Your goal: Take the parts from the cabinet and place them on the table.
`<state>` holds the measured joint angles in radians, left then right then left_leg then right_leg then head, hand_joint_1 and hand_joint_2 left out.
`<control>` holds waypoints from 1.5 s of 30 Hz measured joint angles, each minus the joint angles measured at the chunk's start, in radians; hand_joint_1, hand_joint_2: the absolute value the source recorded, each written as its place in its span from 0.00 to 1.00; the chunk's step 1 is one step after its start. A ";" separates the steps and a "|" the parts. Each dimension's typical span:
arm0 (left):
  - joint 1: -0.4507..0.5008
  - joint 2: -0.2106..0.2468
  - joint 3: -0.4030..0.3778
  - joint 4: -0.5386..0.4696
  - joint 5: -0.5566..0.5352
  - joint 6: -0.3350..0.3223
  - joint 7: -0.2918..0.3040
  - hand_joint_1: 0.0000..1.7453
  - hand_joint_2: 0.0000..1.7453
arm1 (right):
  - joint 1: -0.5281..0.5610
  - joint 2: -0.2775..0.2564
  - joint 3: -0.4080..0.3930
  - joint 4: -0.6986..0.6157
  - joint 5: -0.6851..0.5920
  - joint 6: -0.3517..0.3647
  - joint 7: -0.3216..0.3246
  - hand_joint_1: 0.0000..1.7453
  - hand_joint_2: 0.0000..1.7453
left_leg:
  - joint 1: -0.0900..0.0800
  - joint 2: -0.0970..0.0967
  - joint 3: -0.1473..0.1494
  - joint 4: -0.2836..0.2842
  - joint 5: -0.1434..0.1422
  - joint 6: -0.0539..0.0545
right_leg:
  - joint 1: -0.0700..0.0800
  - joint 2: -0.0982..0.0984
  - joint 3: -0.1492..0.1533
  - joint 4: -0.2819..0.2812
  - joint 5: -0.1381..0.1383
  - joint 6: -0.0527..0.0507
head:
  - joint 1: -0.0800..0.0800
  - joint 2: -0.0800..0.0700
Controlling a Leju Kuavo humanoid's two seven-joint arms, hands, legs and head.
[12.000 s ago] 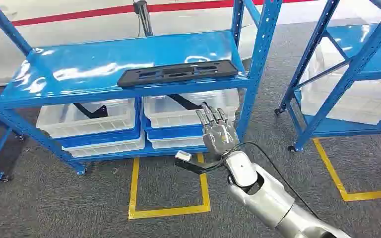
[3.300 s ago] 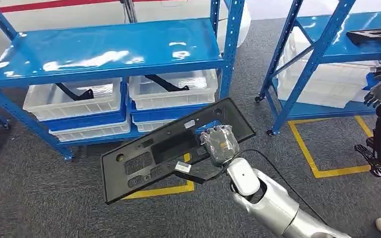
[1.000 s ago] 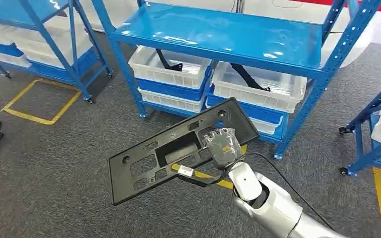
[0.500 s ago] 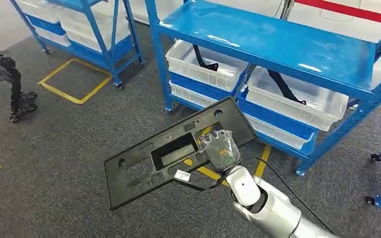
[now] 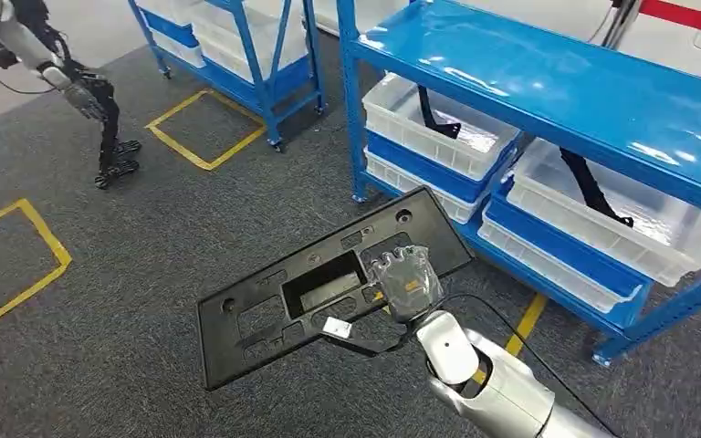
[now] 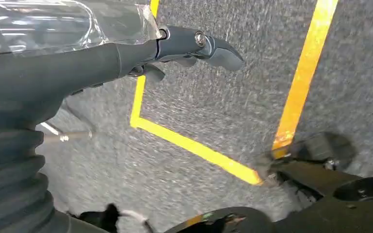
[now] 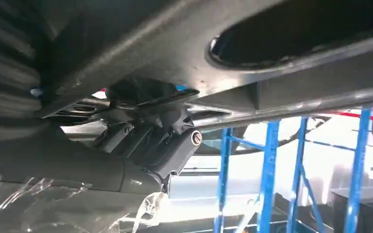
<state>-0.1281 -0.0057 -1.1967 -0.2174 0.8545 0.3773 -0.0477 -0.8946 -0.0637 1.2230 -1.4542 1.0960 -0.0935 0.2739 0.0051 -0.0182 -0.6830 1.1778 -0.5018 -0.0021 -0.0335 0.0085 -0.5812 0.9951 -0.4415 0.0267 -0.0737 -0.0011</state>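
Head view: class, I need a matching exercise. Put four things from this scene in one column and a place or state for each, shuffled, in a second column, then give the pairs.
Things:
1. black panel
2. white bins
3. yellow tape lines
4. right robot hand

Places or states:
A. stuck flat on the grey carpet
B. gripping the panel near one end
C. sitting under the blue shelf, black straps inside
D. carried above the floor, off the rack

Pairs: 1-D, 2-C, 3-A, 4-B

Grey carpet floor [image 5: 146, 237] w/ yellow tape squares [image 5: 203, 128], blue racks [image 5: 548, 91].
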 joint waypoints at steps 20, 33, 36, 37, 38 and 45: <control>0.002 -0.013 0.000 0.000 0.004 0.006 0.029 0.00 1.00 | 0.003 0.007 0.003 0.000 -0.004 0.014 0.000 1.00 1.00 | -0.011 -0.063 0.106 -0.238 0.134 0.064 | 0.011 -0.008 -0.089 0.212 -0.085 0.035 | 0.001 0.000; -0.004 -0.013 0.000 0.000 0.005 -0.003 0.011 0.00 1.00 | -0.019 0.016 0.004 0.000 0.002 0.031 -0.010 1.00 1.00 | 0.001 0.003 -0.091 0.124 -0.007 0.010 | 0.011 -0.041 0.015 -0.010 -0.007 -0.012 | 0.000 0.000; -0.004 -0.013 0.000 0.000 0.004 -0.003 0.011 0.00 1.00 | -0.019 0.020 0.005 0.000 0.001 0.029 -0.017 1.00 1.00 | 0.001 0.020 0.006 -0.075 0.098 0.018 | 0.013 -0.075 0.027 -0.010 -0.017 -0.008 | 0.000 0.000; -0.004 -0.013 0.000 0.000 0.005 -0.003 0.011 0.00 1.00 | -0.021 0.022 0.005 0.000 0.002 0.028 -0.017 1.00 1.00 | -0.006 0.056 0.053 -0.164 0.133 0.025 | 0.014 -0.084 0.033 -0.010 -0.021 -0.006 | 0.000 0.000; -0.007 -0.012 0.000 0.000 0.005 -0.003 0.013 0.00 1.00 | -0.025 0.022 0.005 0.000 0.002 0.027 -0.019 1.00 1.00 | -0.021 0.096 0.071 -0.208 0.122 0.032 | 0.018 -0.094 0.036 -0.011 -0.025 0.000 | 0.000 0.000; -0.009 -0.010 0.000 0.000 0.005 -0.003 0.008 0.00 1.00 | -0.035 0.033 0.005 0.001 0.006 0.018 -0.020 1.00 1.00 | -0.017 0.017 0.092 -0.233 0.138 0.072 | 0.012 -0.023 0.003 0.089 -0.099 0.023 | 0.001 0.000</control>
<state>-0.1372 -0.0160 -1.1967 -0.2178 0.8591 0.3738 -0.0393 -0.9292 -0.0309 1.2276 -1.4530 1.1017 -0.0755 0.2541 -0.0121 -0.0011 -0.5908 0.9447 -0.3638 0.0698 -0.0213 -0.0150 -0.5783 1.0842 -0.5403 0.0500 -0.0729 -0.0011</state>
